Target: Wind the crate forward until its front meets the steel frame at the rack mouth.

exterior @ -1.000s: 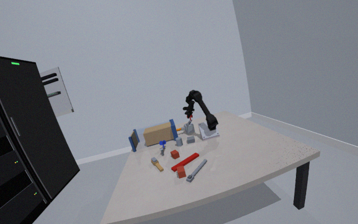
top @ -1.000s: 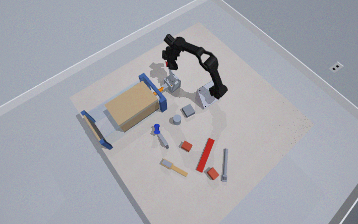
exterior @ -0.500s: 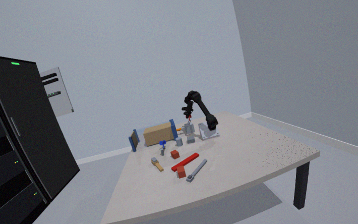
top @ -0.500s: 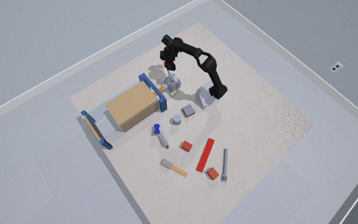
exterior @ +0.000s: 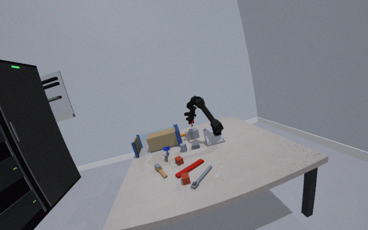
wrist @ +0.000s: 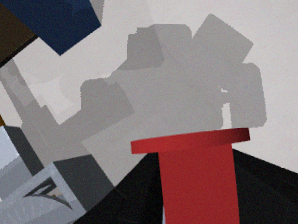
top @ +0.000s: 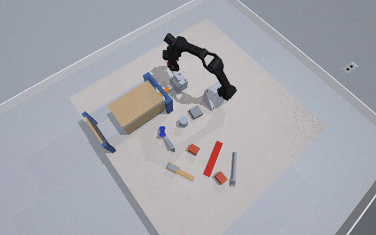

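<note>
Measured from the hand winch (top: 180, 88) (exterior: 193, 133) (wrist: 86, 172), the panel with blue posts (top: 95, 132) (exterior: 137, 145) stands farthest left in the top view, at the far end of the cubby. Between it and the winch, the crate (top: 136, 103) (exterior: 162, 140) sits flat, its front near the blue steel frame (top: 157, 86) (exterior: 179, 135); whether they touch, I cannot tell. Below and left of the winch lies a blue-ended implement (top: 169, 143) (exterior: 166, 148), with a wooden-handled implement (top: 186, 174) (exterior: 161, 170) farther below. An orange strap (top: 164, 91) (exterior: 183, 134) runs from the frame side to the winch. Just above the winch, the tool (top: 172, 66) (exterior: 190, 120) (wrist: 185, 159) is clamped on the winch handle's red grip (top: 167, 64) (exterior: 191, 123) (wrist: 190, 141). Below the winch on the tabletop (top: 256, 116) (exterior: 251, 159) are a grey cylinder (top: 184, 121) (exterior: 183, 147), an orange-red block (top: 194, 148) (exterior: 179, 160) and a grey block (top: 195, 111) (exterior: 195, 145). Well below and right of it lie a red bar (top: 213, 159) (exterior: 189, 168), a second orange-red block (top: 221, 177) (exterior: 185, 178) and a grey bar with a square end (top: 233, 166) (exterior: 203, 174).
</note>
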`<state>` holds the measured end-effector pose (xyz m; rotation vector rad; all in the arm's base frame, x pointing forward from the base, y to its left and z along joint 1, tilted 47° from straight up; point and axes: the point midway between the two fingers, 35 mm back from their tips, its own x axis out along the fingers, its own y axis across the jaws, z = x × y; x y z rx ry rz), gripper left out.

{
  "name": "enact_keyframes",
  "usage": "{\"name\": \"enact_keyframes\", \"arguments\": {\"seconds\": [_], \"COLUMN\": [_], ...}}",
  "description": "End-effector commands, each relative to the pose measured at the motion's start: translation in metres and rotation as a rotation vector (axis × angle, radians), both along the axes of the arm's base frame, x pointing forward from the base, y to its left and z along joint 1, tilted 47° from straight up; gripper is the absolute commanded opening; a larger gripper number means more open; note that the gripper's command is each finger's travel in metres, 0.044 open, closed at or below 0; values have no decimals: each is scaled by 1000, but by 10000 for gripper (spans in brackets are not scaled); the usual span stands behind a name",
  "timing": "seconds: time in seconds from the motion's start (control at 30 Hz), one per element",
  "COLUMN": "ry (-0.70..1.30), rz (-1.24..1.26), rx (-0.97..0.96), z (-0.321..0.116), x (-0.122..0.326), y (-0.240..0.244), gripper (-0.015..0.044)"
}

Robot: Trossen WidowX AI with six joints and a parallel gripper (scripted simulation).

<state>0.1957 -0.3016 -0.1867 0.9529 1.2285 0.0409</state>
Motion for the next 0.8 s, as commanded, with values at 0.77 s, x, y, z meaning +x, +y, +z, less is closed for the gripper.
{"name": "enact_keyframes", "arguments": {"seconds": [0.77], "ry": [-34], "rz": [13], "rx": [4], "z": [11], "x": [48], "y": [10], "gripper": [0]}}
